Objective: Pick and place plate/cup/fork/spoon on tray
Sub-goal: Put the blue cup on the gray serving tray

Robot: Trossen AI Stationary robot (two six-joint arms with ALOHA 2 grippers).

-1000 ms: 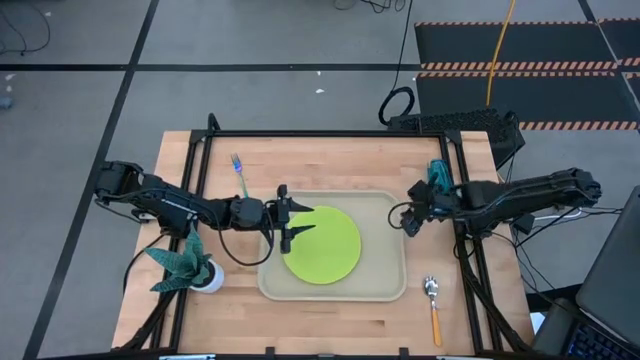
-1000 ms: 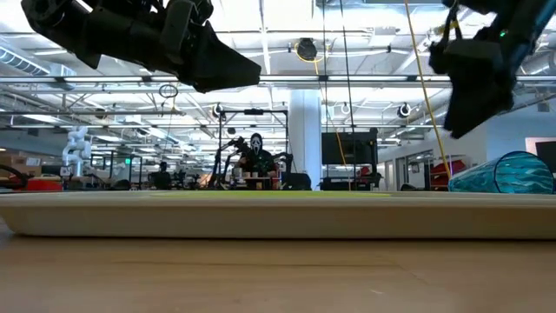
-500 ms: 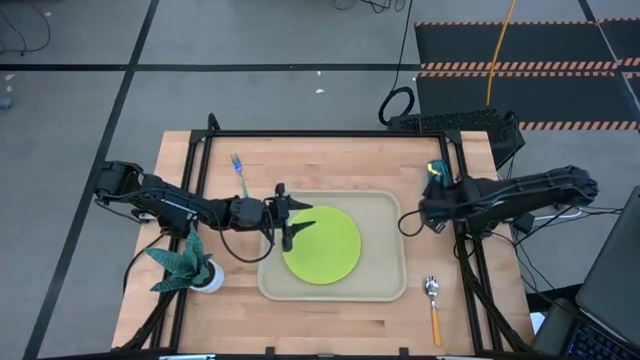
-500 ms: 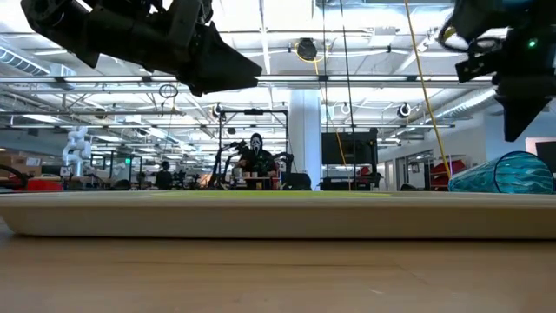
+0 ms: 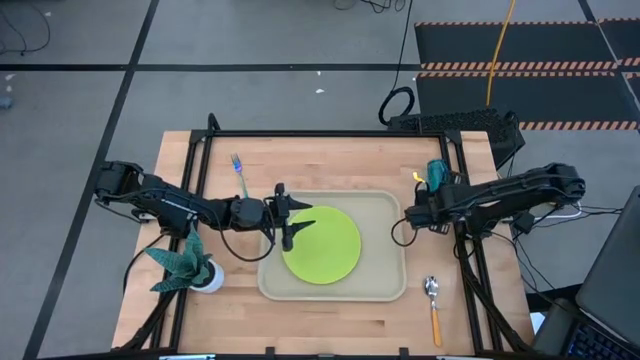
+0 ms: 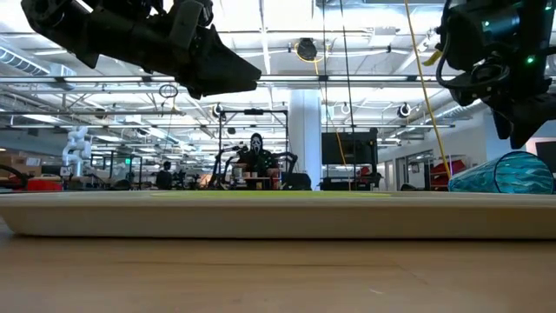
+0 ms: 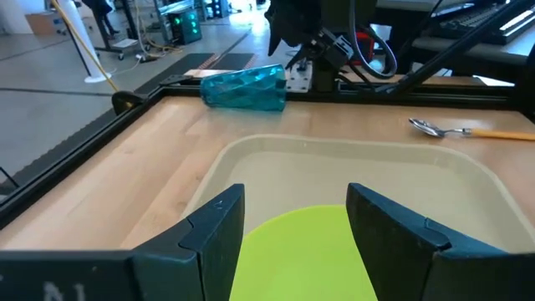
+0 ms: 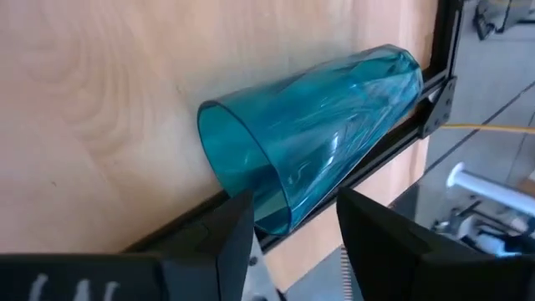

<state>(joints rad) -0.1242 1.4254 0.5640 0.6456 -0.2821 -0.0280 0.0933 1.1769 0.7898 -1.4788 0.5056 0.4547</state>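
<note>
No text, label, brand, number or sign can be read in any of the views. Faint pale marks show along the lower edge of both wrist views, but they are too blurred to make out.

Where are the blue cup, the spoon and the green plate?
Cup (image 8: 322,125), right wrist view, middle of its side as it lies tipped over.
Spoon (image 5: 434,312), high view, orange handle.
Plate (image 5: 325,245), high view, centre of its flat face.

Robotics lab hall: exposed ceiling trusses (image 6: 287,83), other robot rigs (image 6: 256,165), taped concrete floor (image 5: 90,60).
</note>
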